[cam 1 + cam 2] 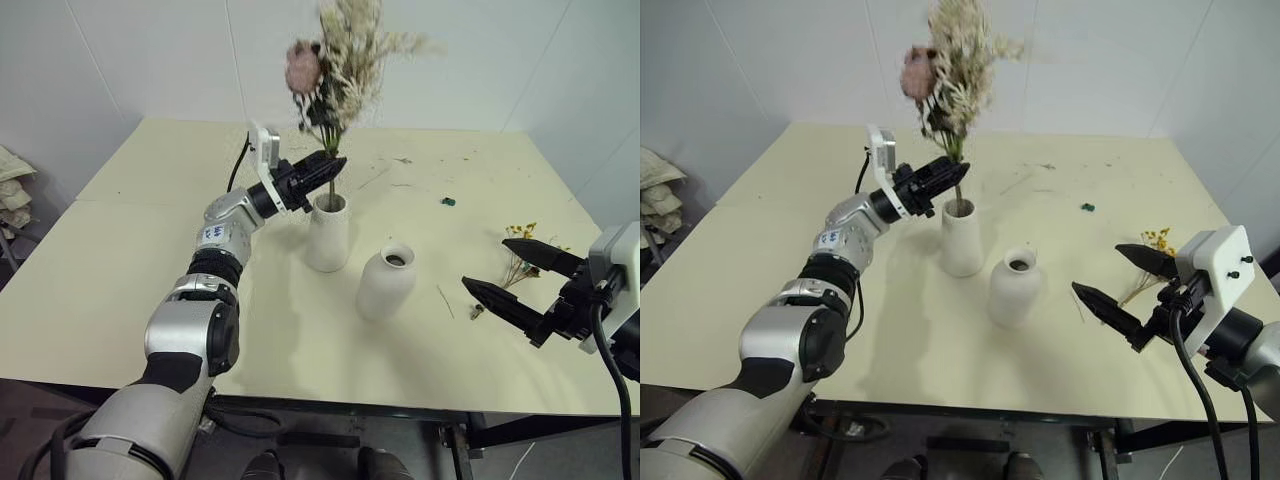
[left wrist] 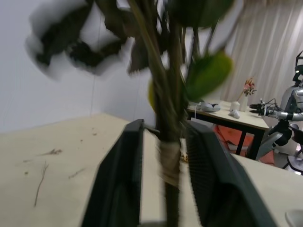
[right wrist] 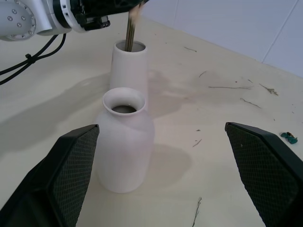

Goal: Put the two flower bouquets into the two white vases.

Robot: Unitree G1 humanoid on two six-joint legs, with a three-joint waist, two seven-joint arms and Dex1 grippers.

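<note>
Rose bouquet [image 1: 335, 75]: stems inside tall vase [image 1: 328, 232], mid-table | left gripper [image 1: 322, 172]: fingers parted around stems, apparently not clamping | yellow sprig [image 1: 520, 250]: lying near right edge, shorter vase [image 1: 386, 281] empty | right gripper [image 1: 512, 272]: wide open, holding nothing | roughly halfway.

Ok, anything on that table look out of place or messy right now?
Only small things. Loose twig scraps and a small green bit are scattered on the table's far side. The yellow sprig lies flat by the right edge, not yet in the short vase. Both vases, including the tall vase, stand upright.
</note>
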